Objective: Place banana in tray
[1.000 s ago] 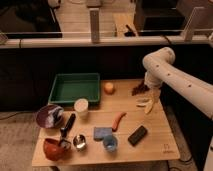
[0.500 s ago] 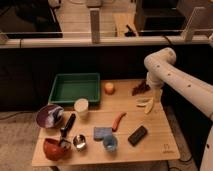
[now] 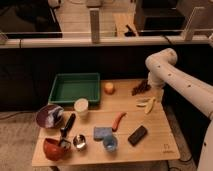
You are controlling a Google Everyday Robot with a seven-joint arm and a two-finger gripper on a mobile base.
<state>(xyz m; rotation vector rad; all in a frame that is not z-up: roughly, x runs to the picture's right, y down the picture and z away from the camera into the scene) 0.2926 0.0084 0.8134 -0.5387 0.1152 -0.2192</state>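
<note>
The small pale yellow banana (image 3: 148, 104) lies on the wooden table near its right edge. The large green tray (image 3: 75, 76) sits at the table's back left, with nothing in it. My white arm comes in from the right and bends down over the table's back right corner. My white gripper (image 3: 141, 88) hangs just behind and slightly left of the banana, well above the table. The banana lies free on the wood, apart from the gripper.
A round orange fruit (image 3: 108, 88) sits right of the tray, a white cup (image 3: 81, 107) in front of it. A purple bowl (image 3: 49, 116), red bowl (image 3: 54, 148), metal cup (image 3: 79, 141), blue sponge (image 3: 101, 133), orange-red vegetable (image 3: 118, 121) and dark block (image 3: 137, 135) fill the front.
The arm's elbow has shifted slightly to the right. The gripper stays near the same spot behind the banana. The banana has not moved.
</note>
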